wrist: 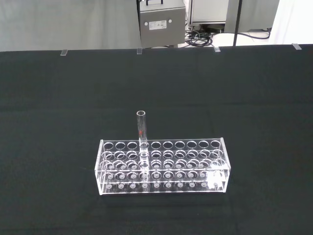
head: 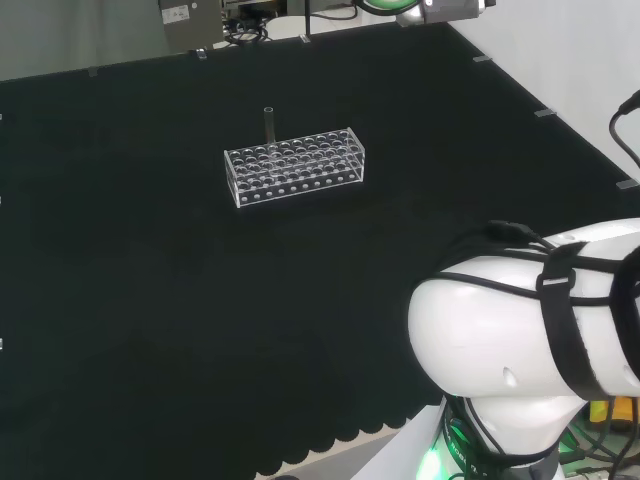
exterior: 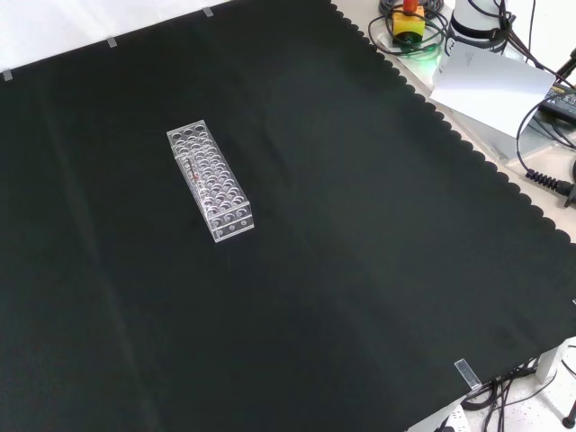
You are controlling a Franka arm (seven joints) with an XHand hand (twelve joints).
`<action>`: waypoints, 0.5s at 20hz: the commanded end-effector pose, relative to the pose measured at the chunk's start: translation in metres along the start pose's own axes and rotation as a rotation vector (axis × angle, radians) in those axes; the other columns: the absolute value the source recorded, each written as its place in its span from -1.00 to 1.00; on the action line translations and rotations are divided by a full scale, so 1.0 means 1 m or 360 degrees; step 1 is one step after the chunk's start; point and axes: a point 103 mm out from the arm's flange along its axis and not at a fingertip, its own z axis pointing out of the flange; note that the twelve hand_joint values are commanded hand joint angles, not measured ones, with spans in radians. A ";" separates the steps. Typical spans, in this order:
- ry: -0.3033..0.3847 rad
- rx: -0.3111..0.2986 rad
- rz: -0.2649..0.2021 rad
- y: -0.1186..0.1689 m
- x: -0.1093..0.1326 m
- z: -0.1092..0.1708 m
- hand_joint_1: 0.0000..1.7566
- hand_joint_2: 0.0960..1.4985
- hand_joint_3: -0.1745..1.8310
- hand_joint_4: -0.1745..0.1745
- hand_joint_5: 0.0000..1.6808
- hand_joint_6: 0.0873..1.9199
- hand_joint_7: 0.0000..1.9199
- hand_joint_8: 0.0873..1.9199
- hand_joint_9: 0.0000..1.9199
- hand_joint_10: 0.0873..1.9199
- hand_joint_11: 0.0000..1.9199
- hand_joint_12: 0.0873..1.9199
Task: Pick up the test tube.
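A clear test tube stands upright in a clear plastic rack on the black cloth. The tube sits in the rack's far row toward its left end in the head view. In the wrist view the tube rises above the rack with a small red mark on its side. In the front view the rack lies left of centre and the tube is faint along its left side. The arm's white link sits at the lower right of the head view, well away from the rack.
The black cloth spreads wide around the rack. Its scalloped edge runs along the right of the front view, with cables and a yellow and red box beyond it. Grey equipment stands past the far edge in the wrist view.
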 end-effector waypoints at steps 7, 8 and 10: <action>0.0065 0.0024 0.0064 0.009 -0.011 0.004 -0.52 0.08 -0.46 -0.25 -0.86 -1.00 -1.00 -0.45 -1.00 -0.34 -1.00 0.47; 0.0072 0.0028 0.0062 0.013 -0.012 0.005 -0.52 0.09 -0.47 -0.25 -0.86 -1.00 -1.00 -0.45 -1.00 -0.33 -1.00 0.47; 0.0073 0.0048 0.0039 0.025 -0.014 0.006 -0.52 0.10 -0.49 -0.26 -0.84 -1.00 -1.00 -0.42 -1.00 -0.30 -1.00 0.49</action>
